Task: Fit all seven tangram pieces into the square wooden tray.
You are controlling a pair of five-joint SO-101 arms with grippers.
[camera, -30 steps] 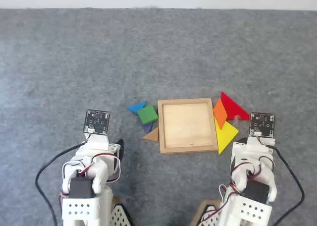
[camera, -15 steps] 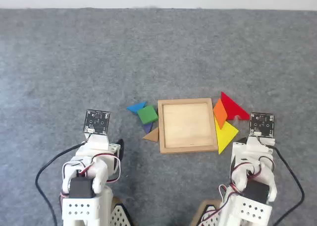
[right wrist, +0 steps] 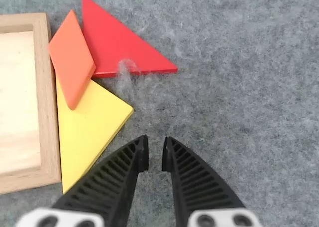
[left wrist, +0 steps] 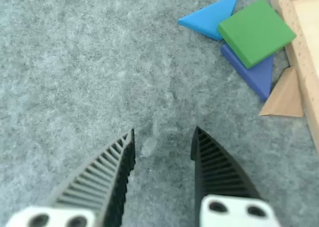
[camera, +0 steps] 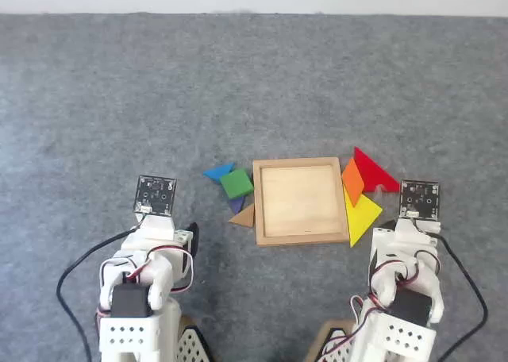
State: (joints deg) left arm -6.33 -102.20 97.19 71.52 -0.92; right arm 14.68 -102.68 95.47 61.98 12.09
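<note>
The square wooden tray lies empty in the middle of the grey felt. Off its left side sit a light blue triangle, a green square lying over a dark blue triangle, and a tan triangle. On the right, an orange parallelogram overlaps a red triangle and a yellow triangle. My left gripper hangs open over bare felt, short of the blue pieces. My right gripper is slightly open, empty, beside the yellow triangle's edge.
Both arms stand at the near edge of the table, the left arm and the right arm. Grey felt stretches free beyond and to both sides of the tray. The tray rim touches the yellow and orange pieces.
</note>
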